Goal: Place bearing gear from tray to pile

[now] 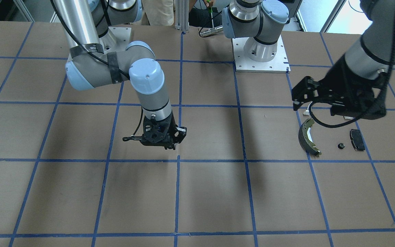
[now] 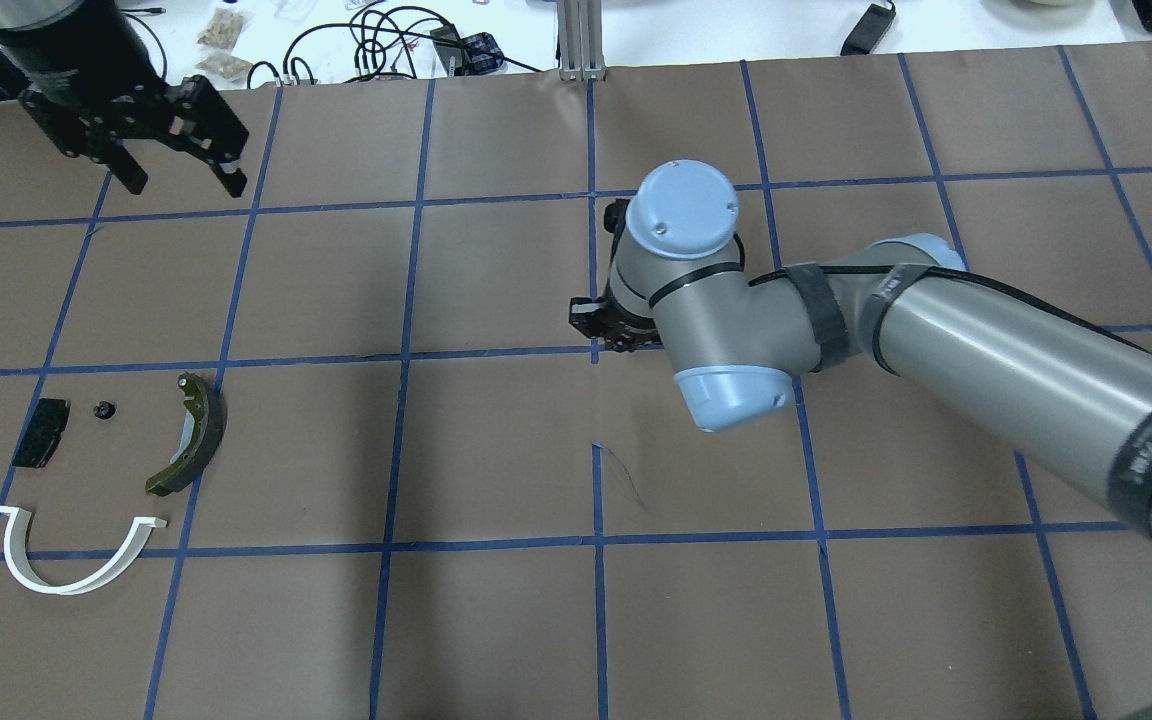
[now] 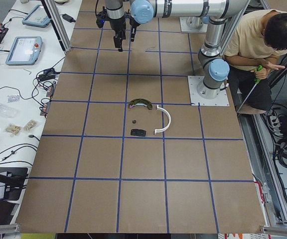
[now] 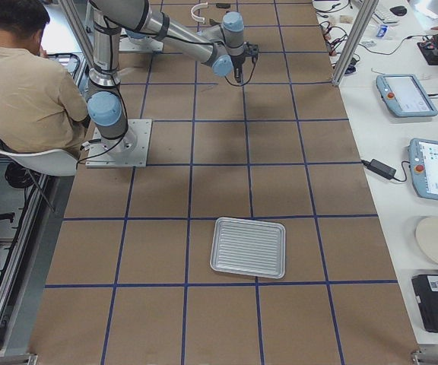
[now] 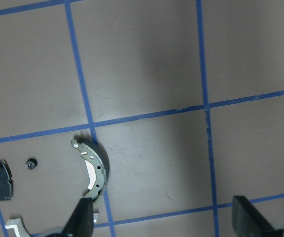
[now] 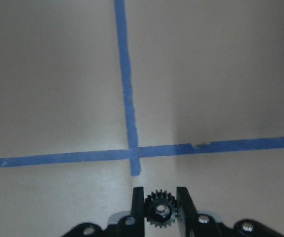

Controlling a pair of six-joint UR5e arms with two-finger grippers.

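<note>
Black bearing gear [image 6: 160, 211] nipped by its teeth in our right fingers [image 6: 183, 202], left fingers [image 5: 81, 218] spread, might slip before the pile [image 2: 208, 425].

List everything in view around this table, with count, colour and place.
table: one, brown, blue tape grid
bearing gear: one, black, in right gripper
tray: one, silver, table's right end
brake shoe: one, olive-edged dark, table's left side
half-ring: one, white, robot-side of brake shoe
pad: one, black, left of brake shoe
small round part: one, black, between pad and brake shoe
operator: one, beige shirt, by the bases
left gripper: one, black, open, beyond brake shoe
right gripper: one, black, shut on gear, mid-table
</note>
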